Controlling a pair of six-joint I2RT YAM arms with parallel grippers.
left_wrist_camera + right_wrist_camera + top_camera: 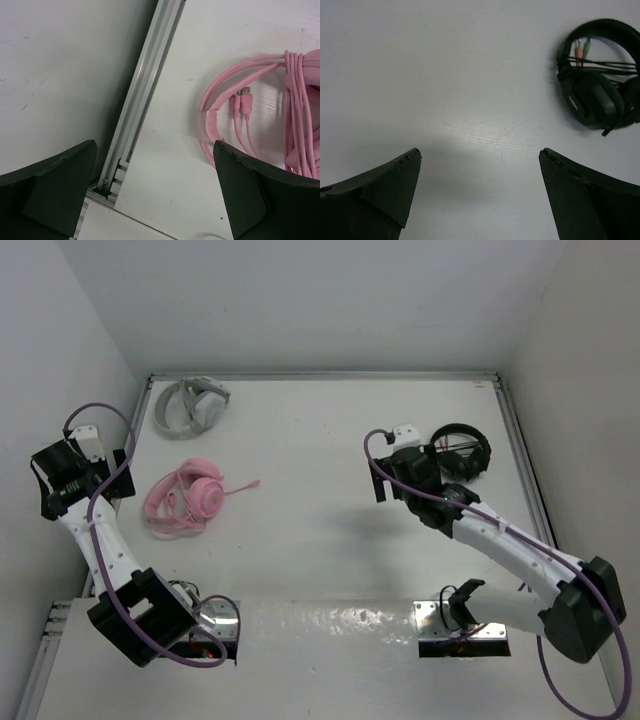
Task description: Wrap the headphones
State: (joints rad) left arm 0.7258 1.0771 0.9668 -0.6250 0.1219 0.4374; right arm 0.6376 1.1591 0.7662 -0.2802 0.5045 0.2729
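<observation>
Only left wrist: cable plugs [241, 100] | top: headphones [200, 496] whole

The left arm [105, 550] reaches out to the far left, the right arm [510, 550] angles inward. The left gripper [154, 146] and right gripper [480, 150] hang empty, jaws spread wide.

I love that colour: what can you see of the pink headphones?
The pink headphones lie flat on the white table, near its left edge: round padded earcups, a headband, smooth plastic by the look. Their thin pink cable runs in several strands across them and loops outward; two plugs rest on the table.
</observation>
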